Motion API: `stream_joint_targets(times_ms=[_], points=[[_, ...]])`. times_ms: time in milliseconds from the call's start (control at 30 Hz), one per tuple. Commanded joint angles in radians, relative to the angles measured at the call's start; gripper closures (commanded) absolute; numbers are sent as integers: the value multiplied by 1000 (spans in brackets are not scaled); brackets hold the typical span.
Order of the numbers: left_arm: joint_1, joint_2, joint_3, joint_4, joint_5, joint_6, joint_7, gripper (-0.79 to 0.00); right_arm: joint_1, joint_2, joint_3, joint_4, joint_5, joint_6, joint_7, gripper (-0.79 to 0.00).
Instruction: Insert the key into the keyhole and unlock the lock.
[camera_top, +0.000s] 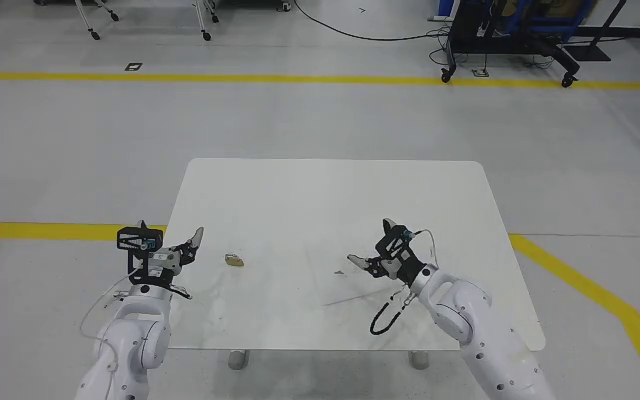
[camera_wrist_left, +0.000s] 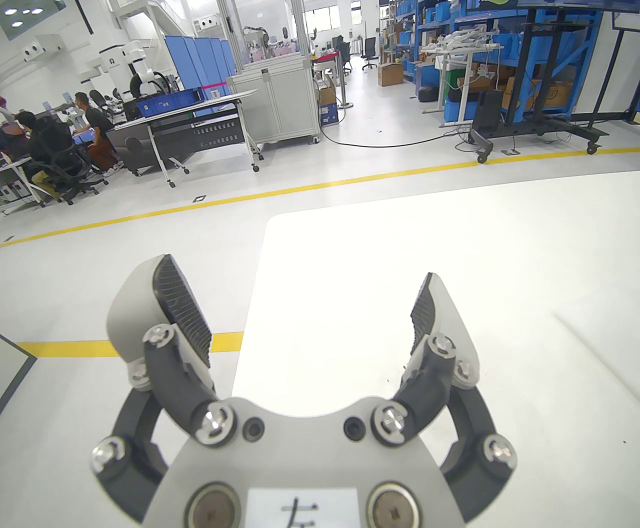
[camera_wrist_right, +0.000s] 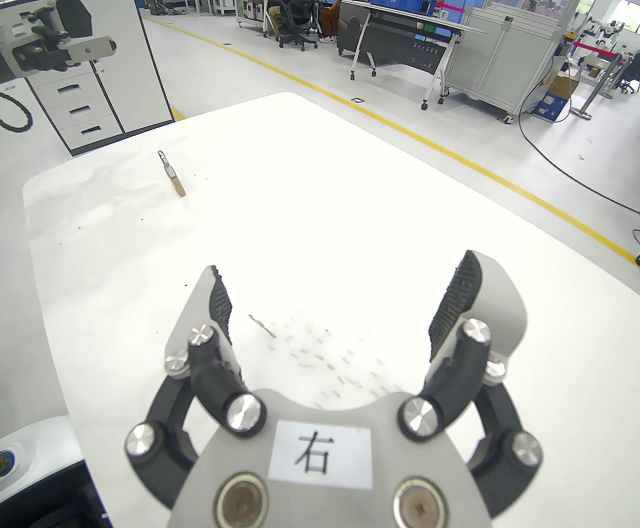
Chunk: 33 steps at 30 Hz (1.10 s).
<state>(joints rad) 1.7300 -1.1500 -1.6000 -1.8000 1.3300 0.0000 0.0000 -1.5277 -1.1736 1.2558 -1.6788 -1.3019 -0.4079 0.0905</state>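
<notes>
Your rt tool (camera_wrist_right: 345, 280) and lt tool (camera_wrist_left: 300, 290) both agape, empty. Drop rt low, pinch thin silver key (camera_wrist_right: 262, 325); brass padlock (camera_wrist_right: 176, 184) lies by lt.

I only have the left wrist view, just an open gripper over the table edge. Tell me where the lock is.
Observer: The lock lies on the table between the two arms, nearer the left gripper.
Operator: Now locate the key.
Observer: What looks like the key, a thin metal piece, lies flat close by the right gripper, apart from the lock.
Operator: Give me that gripper's state.
Observer: Open, holding nothing.
</notes>
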Motion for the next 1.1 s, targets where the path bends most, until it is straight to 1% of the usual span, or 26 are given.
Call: stream_joint_targets(times_ms=[0, 67, 133, 200, 267, 300, 367, 433, 467, 500, 533, 567, 600, 633, 667, 733, 867, 933, 1000, 1067], points=[[0, 0, 0, 0, 0, 0, 0, -785, 0, 0, 0, 0, 0, 0, 0, -785], [0, 0, 0, 0, 0, 0, 0, -785, 0, 0, 0, 0, 0, 0, 0, -785], [0, 0, 0, 0, 0, 0, 0, -785, 5, -1, -16, 10, -4, -25, -1, -785], [0, 0, 0, 0, 0, 0, 0, -785, 35, -1, -43, 50, 12, -119, 14, -785], [0, 0, 0, 0, 0, 0, 0, -785, 86, 1, -66, 104, 24, -232, 56, -785], [0, 0, 0, 0, 0, 0, 0, -785, 117, 3, -80, 127, -13, -281, 99, -785], [0, 0, 0, 0, 0, 0, 0, -785, 158, 4, -116, 134, -145, -284, 161, -785], [0, 0, 0, 0, 0, 0, 0, -785, 177, 4, -143, 148, -180, -322, 147, -785], [0, 0, 0, 0, 0, 0, 0, -785, 186, 5, -148, 156, -201, -323, 148, -785], [0, 0, 0, 0, 0, 0, 0, -785, 194, 4, -156, 161, -219, -323, 153, -754], [0, 0, 0, 0, 0, 0, 0, -785, 201, 4, -165, 163, -229, -328, 153, -619], [0, 0, 0, 0, 0, 0, 0, -785, 209, 4, -172, 165, -239, -335, 154, -376], [0, 0, 0, 0, 0, 0, 0, -785, 217, 4, -181, 165, -254, -343, 158, -320], [0, 0, 0, 0, 0, 0, 0, -785, 226, 4, -193, 166, -278, -352, 166, -302], [0, 0, 0, 0, 0, 0, 0, -785, 235, 3, -204, 167, -300, -359, 169, -305], [0, 0, 0, 0, 0, 0, 0, -785, 254, 3, -225, 178, -331, -384, 155, -336], [0, 0, 0, 0, 0, 0, 0, -785, 292, 0, -259, 207, -373, -409, 139, -308], [0, 0, 0, 0, 0, 0, 0, -785, 307, -1, -277, 214, -396, -419, 139, -256], [0, 0, 0, 0, 0, 0, 0, -785, 318, -3, -291, 223, -410, -421, 142, -243], [0, 0, 0, 0, 0, 0, 0, -785, 328, -5, -304, 230, -414, -426, 146, -249]])
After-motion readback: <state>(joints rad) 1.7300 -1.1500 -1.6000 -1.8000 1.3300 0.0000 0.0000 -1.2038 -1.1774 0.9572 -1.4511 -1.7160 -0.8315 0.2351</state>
